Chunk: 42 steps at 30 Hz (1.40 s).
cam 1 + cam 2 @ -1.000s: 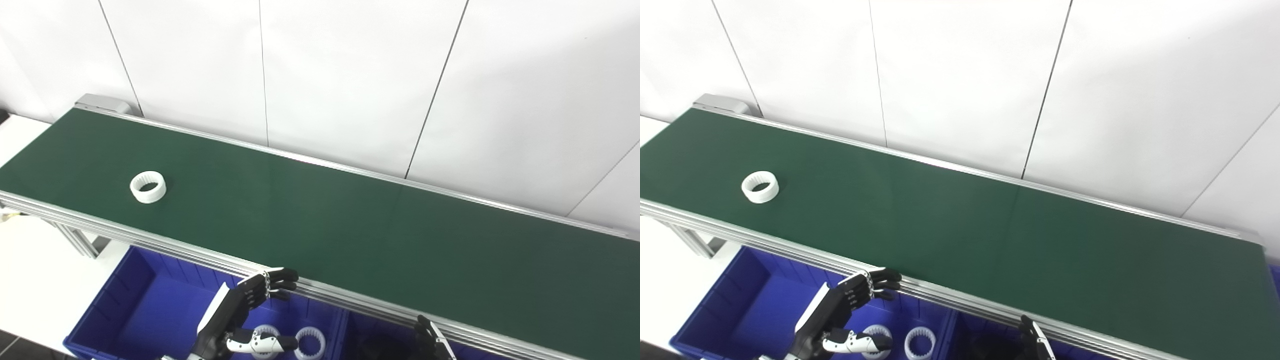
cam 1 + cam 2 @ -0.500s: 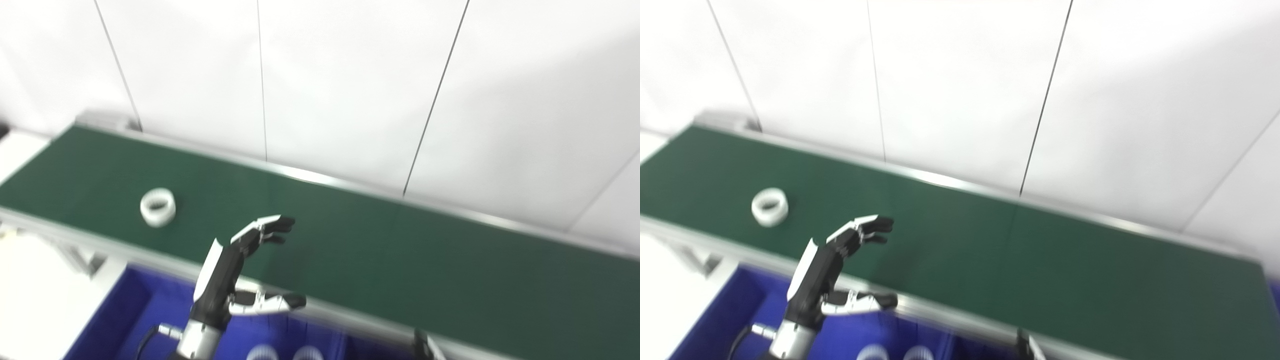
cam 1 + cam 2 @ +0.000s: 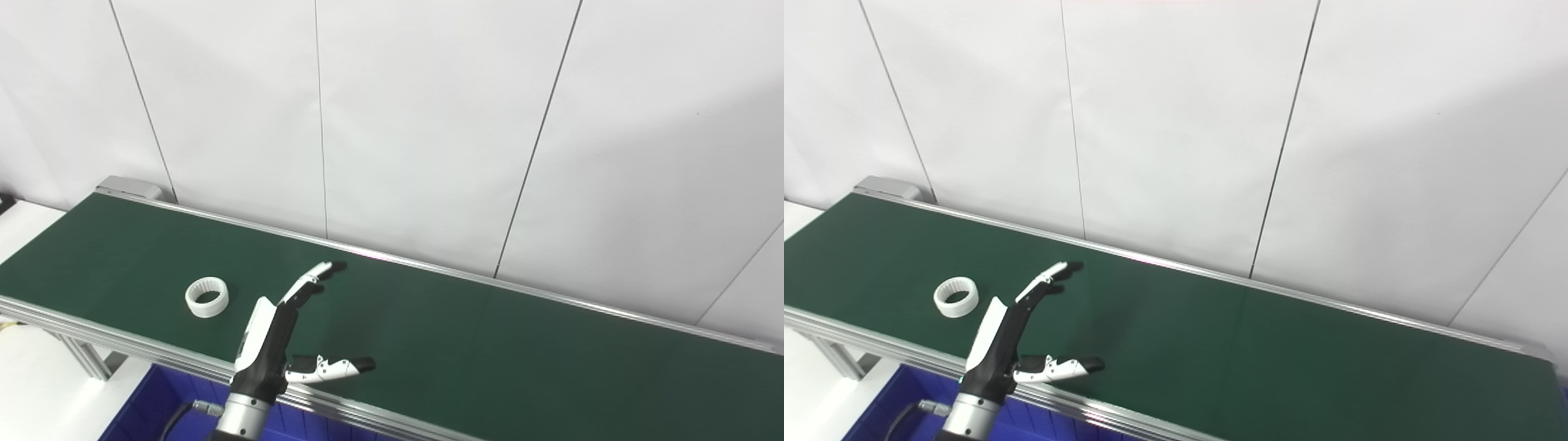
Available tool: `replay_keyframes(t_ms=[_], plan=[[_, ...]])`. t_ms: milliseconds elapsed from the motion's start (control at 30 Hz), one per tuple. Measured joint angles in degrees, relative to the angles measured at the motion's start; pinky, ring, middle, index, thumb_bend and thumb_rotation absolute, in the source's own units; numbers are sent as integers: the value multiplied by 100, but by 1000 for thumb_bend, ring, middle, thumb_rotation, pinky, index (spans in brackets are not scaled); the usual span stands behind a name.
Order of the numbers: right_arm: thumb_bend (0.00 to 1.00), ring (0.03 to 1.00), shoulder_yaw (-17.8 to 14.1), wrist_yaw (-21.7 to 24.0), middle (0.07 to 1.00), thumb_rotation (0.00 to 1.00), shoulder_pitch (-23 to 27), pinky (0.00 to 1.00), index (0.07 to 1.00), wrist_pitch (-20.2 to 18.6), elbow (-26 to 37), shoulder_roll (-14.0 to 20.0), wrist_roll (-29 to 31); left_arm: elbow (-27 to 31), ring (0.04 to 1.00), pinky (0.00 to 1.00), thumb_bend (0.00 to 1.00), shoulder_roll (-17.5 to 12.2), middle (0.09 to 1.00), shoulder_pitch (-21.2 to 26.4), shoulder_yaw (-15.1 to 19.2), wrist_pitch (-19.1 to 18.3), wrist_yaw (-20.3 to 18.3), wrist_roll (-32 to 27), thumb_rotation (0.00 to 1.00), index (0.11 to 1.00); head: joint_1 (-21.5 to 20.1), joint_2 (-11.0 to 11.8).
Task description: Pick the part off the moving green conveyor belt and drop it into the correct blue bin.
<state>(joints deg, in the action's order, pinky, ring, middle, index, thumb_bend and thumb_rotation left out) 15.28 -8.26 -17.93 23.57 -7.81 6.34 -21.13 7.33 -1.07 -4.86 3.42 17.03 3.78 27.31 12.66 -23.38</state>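
A white toothed ring (image 3: 207, 297) lies flat on the green conveyor belt (image 3: 490, 343) toward its left end. My left hand (image 3: 278, 331) is raised over the belt just right of the ring, apart from it, open with fingers stretched out and thumb spread, holding nothing. The same ring (image 3: 956, 296) and left hand (image 3: 1020, 331) show in the right eye view. My right hand is out of both views.
A corner of a blue bin (image 3: 156, 410) shows under the belt's near rail at the bottom left. The aluminium rail (image 3: 122, 349) runs along the belt's front edge. White wall panels stand close behind the belt.
The camera has tilted up, so most of the bins and the right hand dropped out of view. My left hand rose from over the bin to above the belt and spread open. The ring drifted right.
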Motion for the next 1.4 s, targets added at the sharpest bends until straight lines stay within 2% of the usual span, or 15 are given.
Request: replay_keyframes(t_ms=[233, 567, 700, 867, 1033, 1400], plan=[[943, 823, 116, -139, 840, 302, 5, 761, 871, 10, -7, 56, 39, -312, 969, 906, 872, -145, 983, 151, 7, -227, 315, 550, 463, 941, -18, 0], [936, 824, 155, -149, 841, 292, 7, 745, 867, 28, -5, 96, 59, -520, 947, 861, 846, -247, 999, 304, 66, -975, 733, 1048, 389, 960, -9, -18], [943, 818, 159, -149, 836, 320, 8, 749, 865, 29, -2, 92, 58, -763, 935, 842, 850, -389, 999, 465, 58, -1105, 880, 1135, 337, 958, -18, -18], [951, 807, 168, -198, 831, 341, 12, 721, 859, 31, -3, 98, 16, -1239, 931, 834, 841, -492, 992, 674, 76, -1197, 1204, 1151, 318, 954, -18, -18], [951, 809, 166, -205, 832, 321, 10, 730, 855, 31, -2, 99, 16, -1588, 934, 833, 835, -698, 987, 821, 136, -1294, 1539, 1144, 255, 950, 0, -53], [945, 808, 161, -203, 833, 326, 7, 737, 858, 31, 25, 101, 0, -1940, 922, 821, 845, -910, 976, 1020, 106, -1660, 1691, 1027, 96, 935, -9, -88]])
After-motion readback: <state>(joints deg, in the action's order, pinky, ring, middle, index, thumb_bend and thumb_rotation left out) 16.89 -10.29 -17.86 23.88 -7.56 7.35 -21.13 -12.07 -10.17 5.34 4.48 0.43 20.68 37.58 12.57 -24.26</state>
